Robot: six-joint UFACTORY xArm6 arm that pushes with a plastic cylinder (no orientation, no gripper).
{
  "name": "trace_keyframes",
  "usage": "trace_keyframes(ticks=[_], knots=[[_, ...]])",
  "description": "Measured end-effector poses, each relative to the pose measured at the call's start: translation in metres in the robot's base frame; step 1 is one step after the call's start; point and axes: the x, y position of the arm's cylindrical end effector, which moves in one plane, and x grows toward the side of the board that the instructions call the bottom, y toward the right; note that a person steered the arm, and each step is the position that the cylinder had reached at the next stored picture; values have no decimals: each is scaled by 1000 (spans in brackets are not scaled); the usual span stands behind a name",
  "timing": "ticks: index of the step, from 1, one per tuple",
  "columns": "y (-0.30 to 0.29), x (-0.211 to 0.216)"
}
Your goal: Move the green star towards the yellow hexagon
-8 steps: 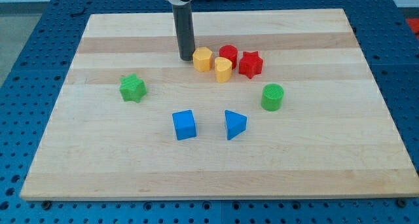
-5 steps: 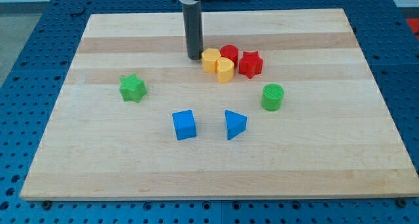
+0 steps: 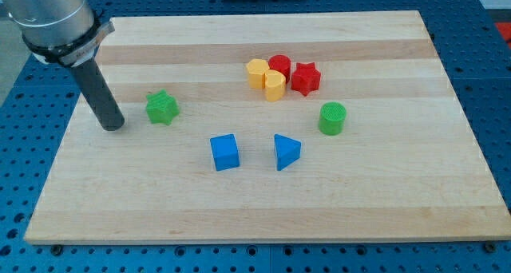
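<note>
The green star (image 3: 162, 107) lies on the wooden board at the view's left. The yellow hexagon (image 3: 256, 72) sits near the view's top centre, touching a second yellow block (image 3: 274, 85) and close to a red cylinder (image 3: 279, 65). My tip (image 3: 113, 126) rests on the board to the left of the green star and slightly below it, with a small gap between them. The dark rod rises up and to the left from the tip.
A red star (image 3: 305, 77) sits right of the yellow blocks. A green cylinder (image 3: 333, 118) stands at the right. A blue cube (image 3: 225, 152) and a blue triangular block (image 3: 286, 151) lie below the centre. The board's left edge (image 3: 65, 129) is near my tip.
My tip has left the yellow hexagon's left side and moved far down and left to the green star's left. The hexagon had been nudged right against the other blocks.
</note>
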Motion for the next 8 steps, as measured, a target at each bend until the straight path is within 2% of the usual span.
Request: trace_keyframes(ticks=[2, 3, 5, 6, 8], knots=[[49, -38], [62, -41], [49, -2], [63, -2], [79, -31]])
